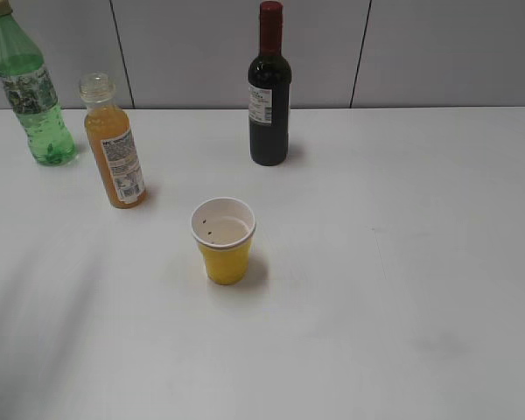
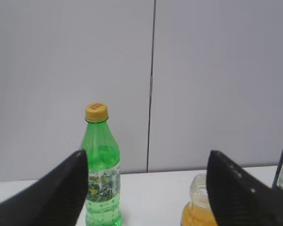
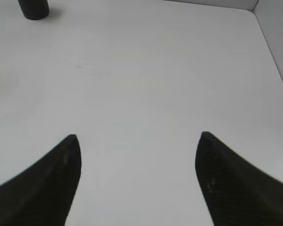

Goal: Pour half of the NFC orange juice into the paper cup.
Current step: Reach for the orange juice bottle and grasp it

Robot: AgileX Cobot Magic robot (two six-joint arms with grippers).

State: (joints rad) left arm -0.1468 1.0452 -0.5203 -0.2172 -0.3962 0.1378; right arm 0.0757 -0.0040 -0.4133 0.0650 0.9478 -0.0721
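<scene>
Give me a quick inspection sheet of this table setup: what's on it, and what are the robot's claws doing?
Surface: white table, bare around the objects.
Job's things: NFC orange juice standing upright, no cap visible on its clear neck; paper cup upright in front of it, apart, looks empty.
Clutter: green bottle with yellow cap, far left; wine bottle, capped, at the back.
Grippers: left gripper open, facing the bottles, holding nothing; right gripper open over bare table.
Cables: nothing seen.
Surroundings: grey panelled wall.

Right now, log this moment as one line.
left pincer: open | right pincer: open | NFC orange juice: upright, untouched | paper cup: no juice
</scene>
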